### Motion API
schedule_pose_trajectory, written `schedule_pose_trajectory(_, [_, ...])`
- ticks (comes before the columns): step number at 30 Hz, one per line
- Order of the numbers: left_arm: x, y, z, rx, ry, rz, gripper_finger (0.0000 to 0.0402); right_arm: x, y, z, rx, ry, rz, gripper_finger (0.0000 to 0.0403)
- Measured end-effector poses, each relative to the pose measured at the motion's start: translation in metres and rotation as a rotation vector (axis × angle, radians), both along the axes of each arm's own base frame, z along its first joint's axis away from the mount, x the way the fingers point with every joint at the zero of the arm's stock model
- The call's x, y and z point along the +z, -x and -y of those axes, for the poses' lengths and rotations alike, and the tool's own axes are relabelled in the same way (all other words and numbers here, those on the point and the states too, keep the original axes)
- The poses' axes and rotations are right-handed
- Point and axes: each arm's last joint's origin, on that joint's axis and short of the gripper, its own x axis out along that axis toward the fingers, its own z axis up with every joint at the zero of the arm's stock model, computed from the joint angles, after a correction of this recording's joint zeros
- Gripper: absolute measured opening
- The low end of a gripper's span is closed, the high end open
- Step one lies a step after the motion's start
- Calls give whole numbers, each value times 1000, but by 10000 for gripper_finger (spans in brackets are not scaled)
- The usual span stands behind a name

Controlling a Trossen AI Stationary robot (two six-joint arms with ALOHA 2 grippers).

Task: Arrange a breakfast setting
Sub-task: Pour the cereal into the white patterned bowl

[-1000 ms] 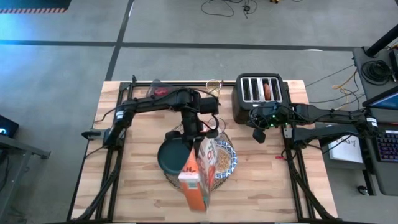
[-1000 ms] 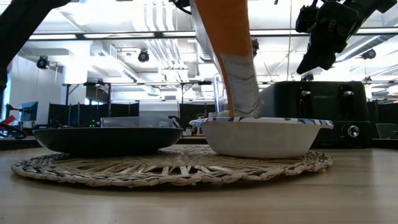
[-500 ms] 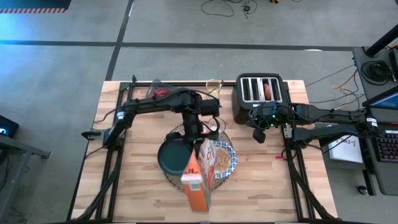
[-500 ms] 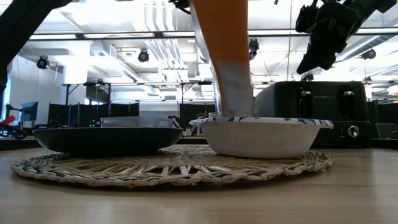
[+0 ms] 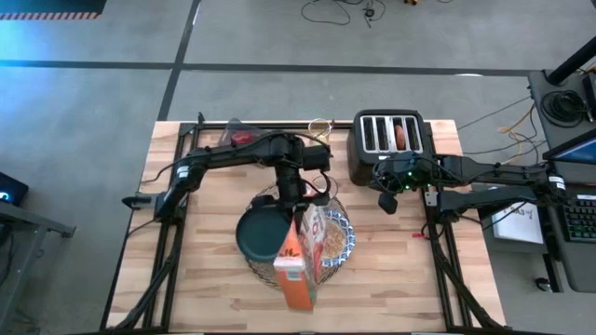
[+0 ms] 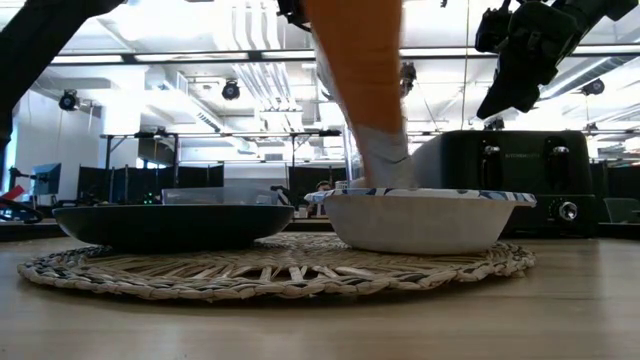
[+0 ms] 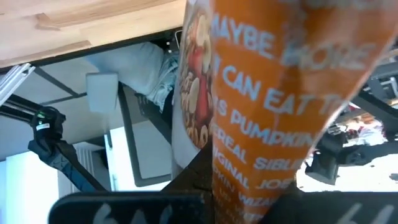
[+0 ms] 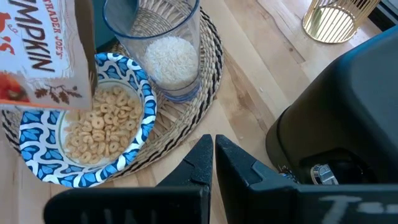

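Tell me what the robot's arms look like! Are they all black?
Mostly, yes. Both arms are dark, thin and jointed, built from long straight pieces. The left arm has a small white label near its shoulder end. The right arm has little green lights near its wrist. The right tool ends in two dark, pointed fingers, and faint scribbled markings show on its base.

An orange cereal box (image 5: 296,267) hangs tilted, its opening down, with "PUMPKIN" printed on its side. A black four-slot toaster (image 5: 389,144) stands at the wooden table's (image 5: 214,288) far edge, something reddish in one slot. A gold wire holder (image 8: 339,18) sits beside it.
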Motion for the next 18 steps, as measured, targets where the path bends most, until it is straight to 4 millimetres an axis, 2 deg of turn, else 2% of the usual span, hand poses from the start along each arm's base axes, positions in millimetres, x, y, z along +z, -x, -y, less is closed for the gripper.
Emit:
schedule_pose_trajectory(10, [3, 3, 8, -61, -39, 65, 0, 0, 0, 0, 0, 0, 0, 9])
schedule_pose_trajectory(18, [17, 15, 28, -118, -148, 135, 0, 0, 0, 0, 0, 0, 0, 9])
